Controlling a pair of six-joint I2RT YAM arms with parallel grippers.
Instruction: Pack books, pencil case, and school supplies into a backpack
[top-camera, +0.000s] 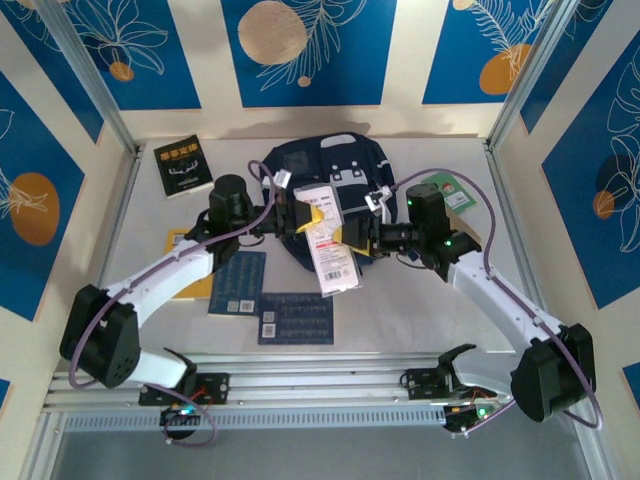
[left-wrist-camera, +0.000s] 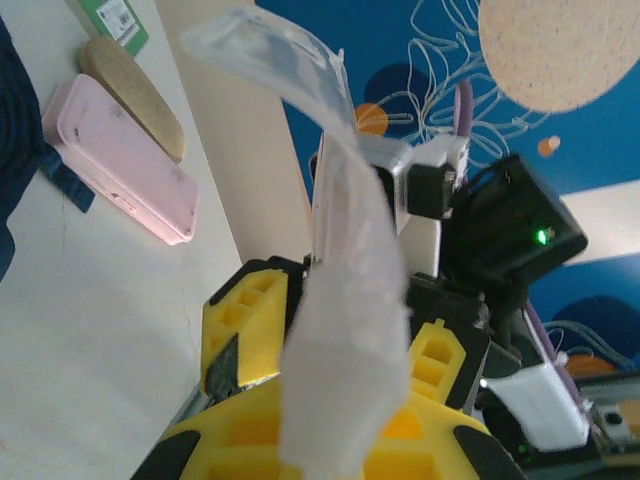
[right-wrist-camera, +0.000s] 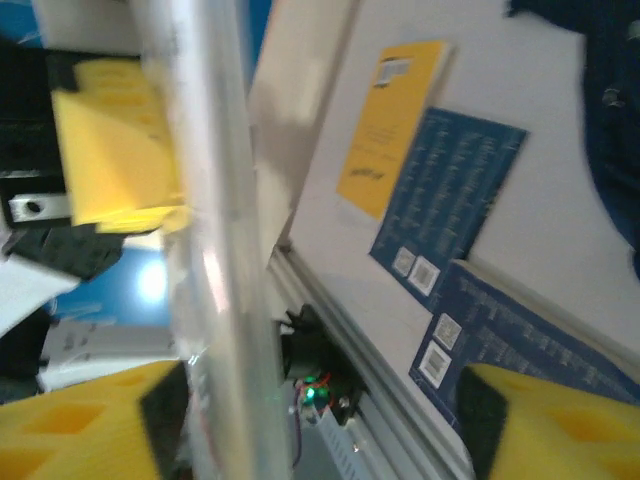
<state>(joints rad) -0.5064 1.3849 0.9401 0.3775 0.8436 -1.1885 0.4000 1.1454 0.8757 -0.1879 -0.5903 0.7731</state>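
top external: high behind arm bases, looking down on whole white bench (top-camera: 150, 235) | left wrist: close-up, facing bench's right edge | right wrist: close-up, facing near-left corner | shared: flat white plastic packet with red print (top-camera: 330, 245), near in both wrist views

Backpack (top-camera: 325, 165) lies far middle before me, one book (top-camera: 183, 167) to its left, three books (top-camera: 297, 318) in front of it, booklet (top-camera: 447, 190) to its right, packet (top-camera: 330, 240) over its near edge

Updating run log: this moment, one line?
left end effector: shut on white packet | right end effector: open | packet over backpack
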